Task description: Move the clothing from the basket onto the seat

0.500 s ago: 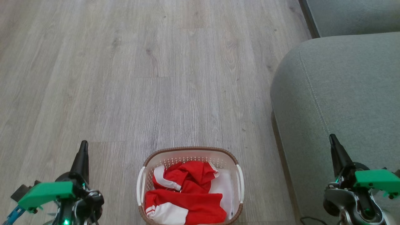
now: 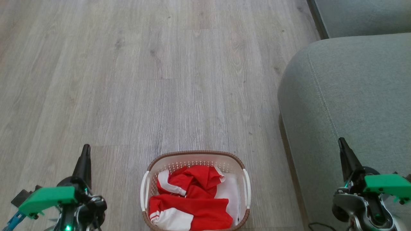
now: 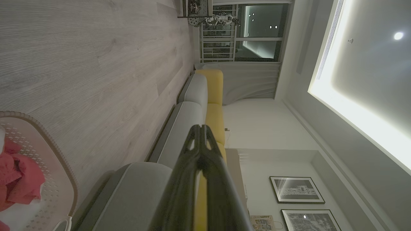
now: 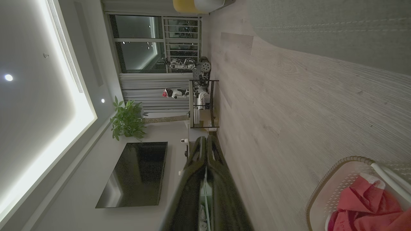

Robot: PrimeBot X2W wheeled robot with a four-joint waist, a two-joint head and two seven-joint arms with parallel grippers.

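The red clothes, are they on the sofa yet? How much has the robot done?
Nothing looks done: the clothing lies crumpled in the basket on the floor, none of it on the seat. Nothing is in hand: the left gripper and right gripper are shut and empty, either side of the basket. Still to do: reach in, grab it, lift it onto the seat.
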